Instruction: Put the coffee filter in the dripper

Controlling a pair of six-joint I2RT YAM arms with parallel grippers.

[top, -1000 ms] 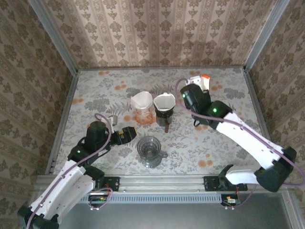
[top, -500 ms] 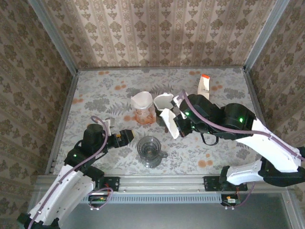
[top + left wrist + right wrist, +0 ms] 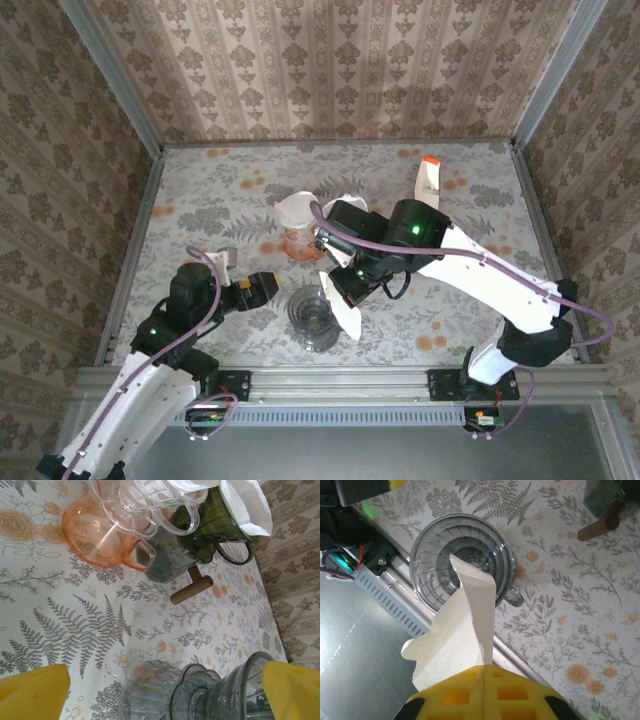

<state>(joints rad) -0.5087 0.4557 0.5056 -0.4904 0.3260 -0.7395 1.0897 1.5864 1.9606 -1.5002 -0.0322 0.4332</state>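
Since half a second ago, my right gripper [image 3: 484, 674] has swung toward the near edge, bringing the coffee filter [image 3: 465, 625] over the dripper [image 3: 427, 555].

I see its yellow pads [image 3: 455, 697] pressed together on the folded edge of the filter. The white paper hangs down from them, and its tip reaches over the open mouth of the clear glass dripper. I cannot tell whether the paper touches the glass. The dripper stands upright near the middle of the worktop's [image 3: 470, 290] near edge. Just beside it, on its left, my left gripper [image 3: 160, 695] hovers with its yellow fingers [image 3: 30, 692] wide apart and holding nothing. Farther back, toward the middle of the worktop, a pink dripper [image 3: 100, 535] and a green dripper [image 3: 215, 525] stand side by side. A wooden handle [image 3: 191, 589] sticks out from under the green one.
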